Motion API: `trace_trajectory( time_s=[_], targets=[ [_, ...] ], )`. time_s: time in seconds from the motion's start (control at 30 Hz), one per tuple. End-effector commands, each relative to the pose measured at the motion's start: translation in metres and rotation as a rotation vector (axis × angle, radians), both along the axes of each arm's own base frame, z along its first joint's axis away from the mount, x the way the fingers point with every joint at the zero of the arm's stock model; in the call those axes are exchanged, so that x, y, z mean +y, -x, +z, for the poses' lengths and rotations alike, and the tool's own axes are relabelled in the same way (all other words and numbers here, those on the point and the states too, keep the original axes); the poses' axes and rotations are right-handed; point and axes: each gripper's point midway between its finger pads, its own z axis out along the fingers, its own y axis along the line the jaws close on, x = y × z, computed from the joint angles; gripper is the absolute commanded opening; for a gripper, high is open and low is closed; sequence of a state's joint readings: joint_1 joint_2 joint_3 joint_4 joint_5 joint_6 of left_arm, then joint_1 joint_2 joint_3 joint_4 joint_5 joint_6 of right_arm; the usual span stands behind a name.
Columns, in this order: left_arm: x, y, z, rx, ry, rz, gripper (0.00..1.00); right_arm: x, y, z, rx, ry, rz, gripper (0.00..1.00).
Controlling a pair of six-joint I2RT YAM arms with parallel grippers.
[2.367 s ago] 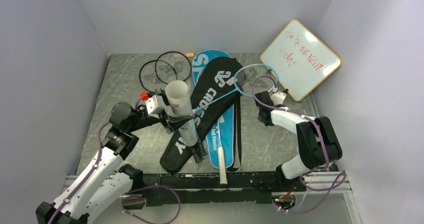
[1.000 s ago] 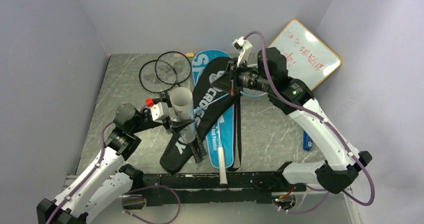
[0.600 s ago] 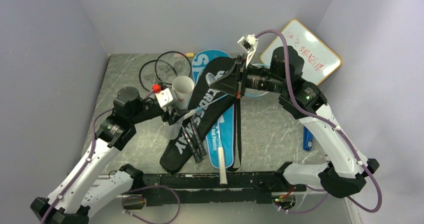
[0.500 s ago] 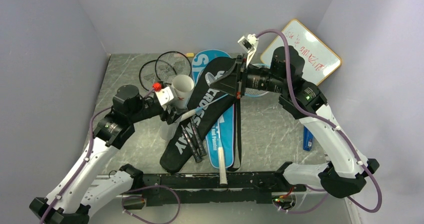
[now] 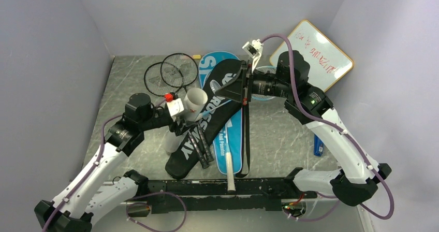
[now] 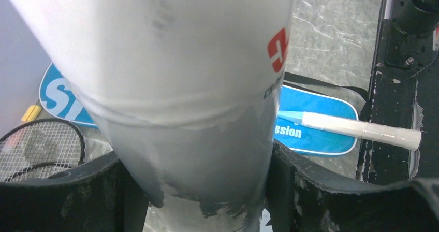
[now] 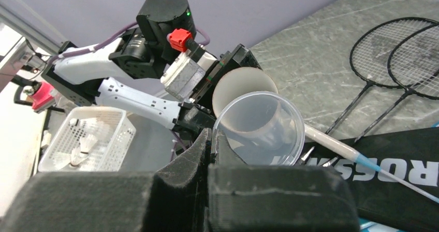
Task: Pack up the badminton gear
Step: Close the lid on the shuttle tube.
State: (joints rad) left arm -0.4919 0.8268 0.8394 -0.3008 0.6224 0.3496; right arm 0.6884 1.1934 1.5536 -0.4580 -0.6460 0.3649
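Black "CROSSWAY" cover (image 5: 217, 107) lay flat across the blue "SPORT" cover (image 5: 209, 63); both were unmoved. Two black rackets (image 5: 171, 71) lay far left, heads overlapping. The white cardboard tube (image 5: 192, 105) was clasped by the left gripper (image 5: 180, 121). It was carried nearer the covers than half a second before, its mouth facing the right gripper (image 5: 244, 84). That gripper, above the black cover, had edged leftward, pinched tight on a clear round lid (image 7: 259, 126), seemingly the tube's cap.

Pale lilac walls (image 5: 207, 14) enclose a grey, seemingly marbled tabletop (image 5: 274, 139).
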Motion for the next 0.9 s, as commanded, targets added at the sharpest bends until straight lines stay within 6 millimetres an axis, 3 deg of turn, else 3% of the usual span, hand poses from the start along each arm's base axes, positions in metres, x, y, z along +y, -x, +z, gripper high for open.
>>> trace_trajectory(
  time_s=[0.0,0.47,0.87],
  targets=[
    [-0.009,0.007,-0.001,-0.013,0.024,-0.065,0.49,0.007,0.007,0.018,-0.024,-0.055,0.067,0.0],
    [-0.015,0.01,-0.007,-0.019,0.037,-0.101,0.5,0.021,0.007,0.005,0.006,-0.02,0.108,0.0],
    [-0.017,0.01,-0.005,-0.019,0.043,-0.109,0.5,0.022,0.016,0.008,-0.007,-0.013,0.118,0.0]
  ],
)
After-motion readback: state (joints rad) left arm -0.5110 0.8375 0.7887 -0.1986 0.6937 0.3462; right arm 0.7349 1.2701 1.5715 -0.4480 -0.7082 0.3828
